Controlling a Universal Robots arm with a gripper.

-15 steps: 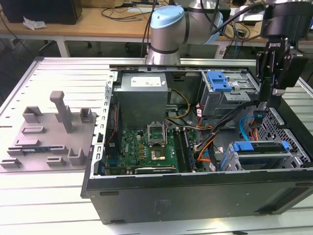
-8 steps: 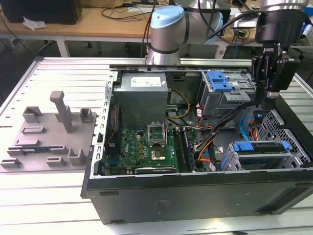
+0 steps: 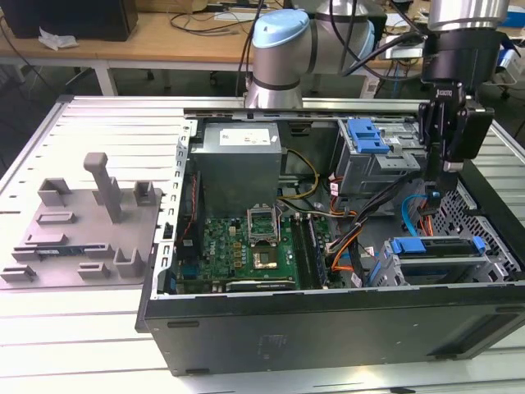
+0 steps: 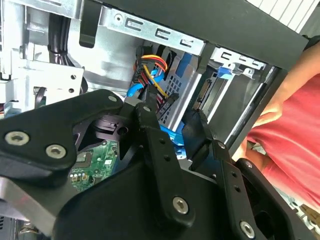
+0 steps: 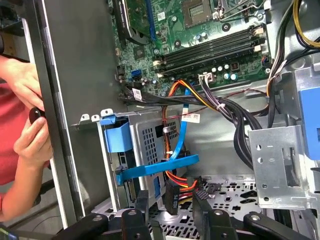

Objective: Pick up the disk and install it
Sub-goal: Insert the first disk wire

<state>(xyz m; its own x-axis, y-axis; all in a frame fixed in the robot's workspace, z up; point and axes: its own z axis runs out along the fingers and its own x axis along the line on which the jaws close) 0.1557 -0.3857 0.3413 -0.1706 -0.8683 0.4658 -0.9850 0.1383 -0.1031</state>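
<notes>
Over the case (image 3: 328,324), at the exterior view's right, the gripper (image 3: 441,164) hung with its fingers (image 5: 142,205) spread and nothing held between them. Below it, the disk (image 3: 435,248) sat in a metal cage (image 3: 496,258) against the case's near wall, blue bracket uppermost, cables (image 3: 410,209) beside it.

Silver-blue arm (image 3: 279,49), black gripper (image 3: 449,164)
</notes>
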